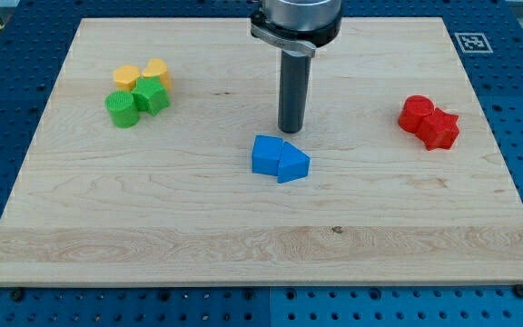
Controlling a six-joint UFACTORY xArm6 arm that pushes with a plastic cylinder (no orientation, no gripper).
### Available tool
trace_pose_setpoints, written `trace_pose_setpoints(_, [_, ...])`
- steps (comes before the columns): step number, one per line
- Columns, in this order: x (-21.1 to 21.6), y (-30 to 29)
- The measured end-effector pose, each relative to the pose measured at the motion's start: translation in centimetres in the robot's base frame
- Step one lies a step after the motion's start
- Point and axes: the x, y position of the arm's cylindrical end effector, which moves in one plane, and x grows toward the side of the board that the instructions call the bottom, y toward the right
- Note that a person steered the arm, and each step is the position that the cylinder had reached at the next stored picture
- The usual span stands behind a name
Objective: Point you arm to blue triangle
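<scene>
The blue triangle point(292, 164) lies near the middle of the wooden board point(243, 236), touching a blue square block point(266, 154) on its left. My tip point(290, 130) stands just above the blue pair toward the view's top, a small gap away from the blue triangle, not touching it. The dark rod rises straight up to the arm at the view's top.
Two red blocks point(429, 123) sit together at the view's right. At the view's upper left, two yellow blocks point(142, 73) touch a green cylinder point(122, 109) and a green block point(152, 95). A marker tag point(474, 43) lies off the board's top right corner.
</scene>
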Motion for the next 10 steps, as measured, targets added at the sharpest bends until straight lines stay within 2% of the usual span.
trace_pose_setpoints(5, [0.0, -9.3])
trace_pose_setpoints(6, [1.4, -10.5])
trace_pose_setpoints(8, [7.8, -10.6])
trace_pose_setpoints(10, [13.0, -8.0])
